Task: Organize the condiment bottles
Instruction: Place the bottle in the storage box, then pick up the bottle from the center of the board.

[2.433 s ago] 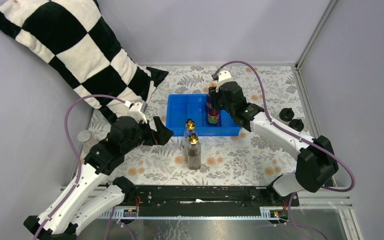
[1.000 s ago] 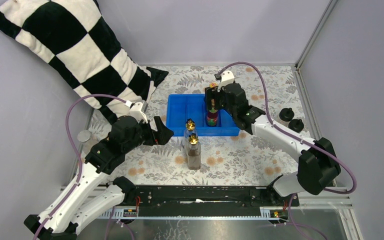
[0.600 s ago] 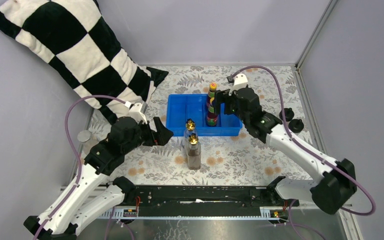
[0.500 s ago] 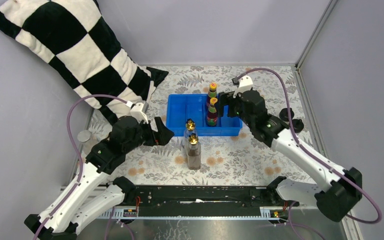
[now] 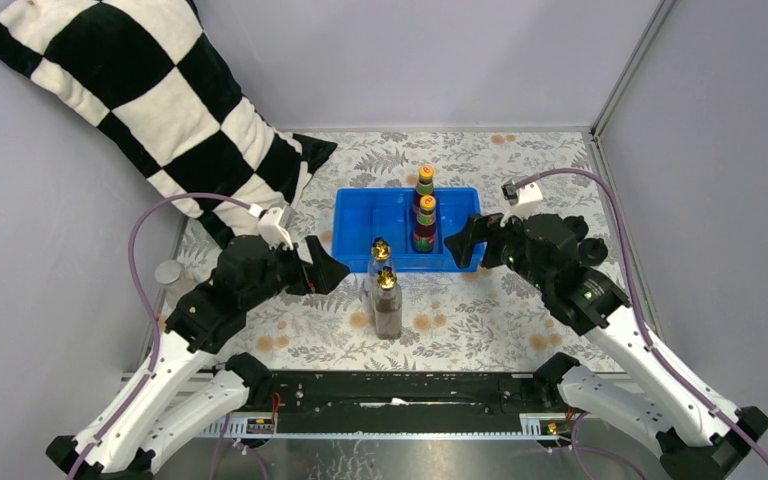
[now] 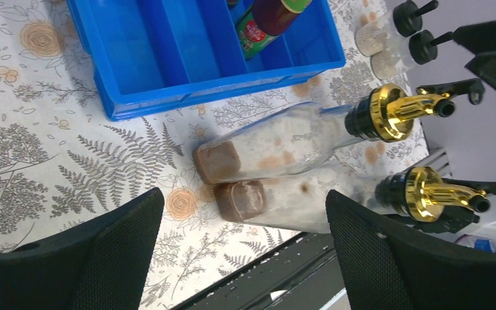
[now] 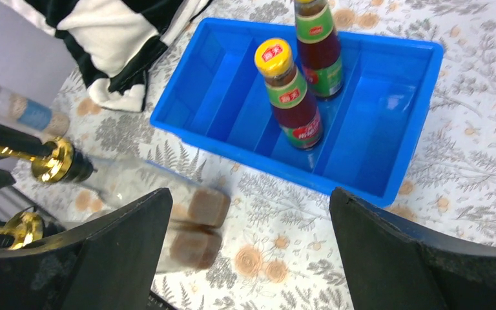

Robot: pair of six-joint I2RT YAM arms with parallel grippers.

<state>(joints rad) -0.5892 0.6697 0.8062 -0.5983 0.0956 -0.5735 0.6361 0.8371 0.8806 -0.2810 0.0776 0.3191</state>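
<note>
Top: glossy blue plastic tray (image 5: pixel 355 232) sat on the floral table (image 5: pixel 540 165). Two dark orange-capped bottles (image 5: pixel 424 228), red-green labels, stood upright in one lane. Two clear gold-spouted bottles (image 5: pixel 388 312) stood just before the tray.
Left wrist: left fingers (image 6: pixel 90 258) matte black, apart, empty.
Right wrist: right fingers (image 7: pixel 394 258) likewise apart, empty.

blue tray (image 5: pixel 360 225), orange-capped bottles (image 5: pixel 424 226), checkered pillow (image 5: pixel 110 90)

Two orange-capped bottles (image 5: pixel 425 228) upright in blue tray (image 5: pixel 348 228); two gold-spouted bottles (image 5: pixel 388 308) at tray's near edge; right hand (image 5: pixel 457 243) beside tray.
</note>
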